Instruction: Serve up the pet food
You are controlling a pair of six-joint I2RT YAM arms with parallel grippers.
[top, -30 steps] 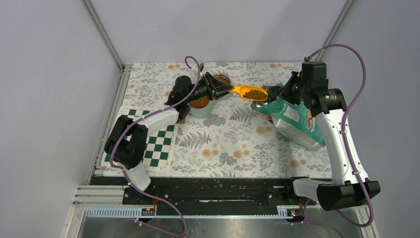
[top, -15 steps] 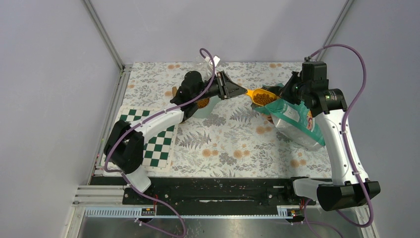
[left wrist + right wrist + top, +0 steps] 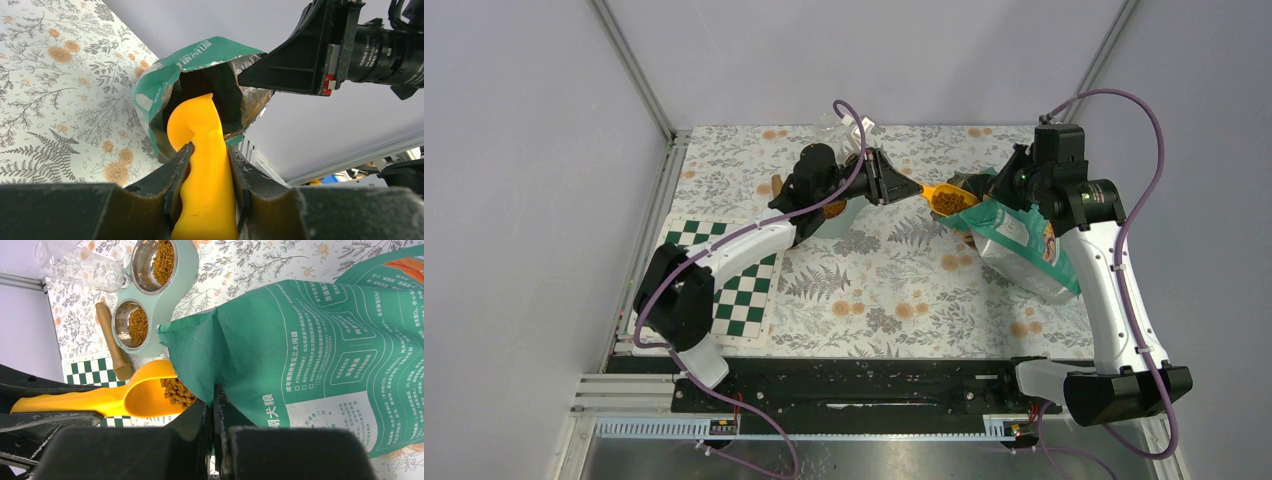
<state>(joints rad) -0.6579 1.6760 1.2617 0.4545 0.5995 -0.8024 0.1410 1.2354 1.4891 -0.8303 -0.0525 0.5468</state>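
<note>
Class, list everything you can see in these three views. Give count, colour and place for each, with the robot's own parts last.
teal-and-silver foil food bag: one, teal, right side, mouth open.
orange plastic scoop: one, orange, bowl at the bag's mouth.
mint feeder with two steel bowls: one, mint, far middle.
small brown dry kibble pellets: many, brown, in the scoop and the feeder.
wooden stick: one, light brown, beside the feeder.
clear plastic bottle: one, transparent, far edge.
green-and-white checkered mat: one, green and white, near left.
floral tablecloth: one, white patterned, covering the table.
left pincer: one, black, shut on the scoop's handle.
right pincer: one, black, shut on the bag's rim.
</note>
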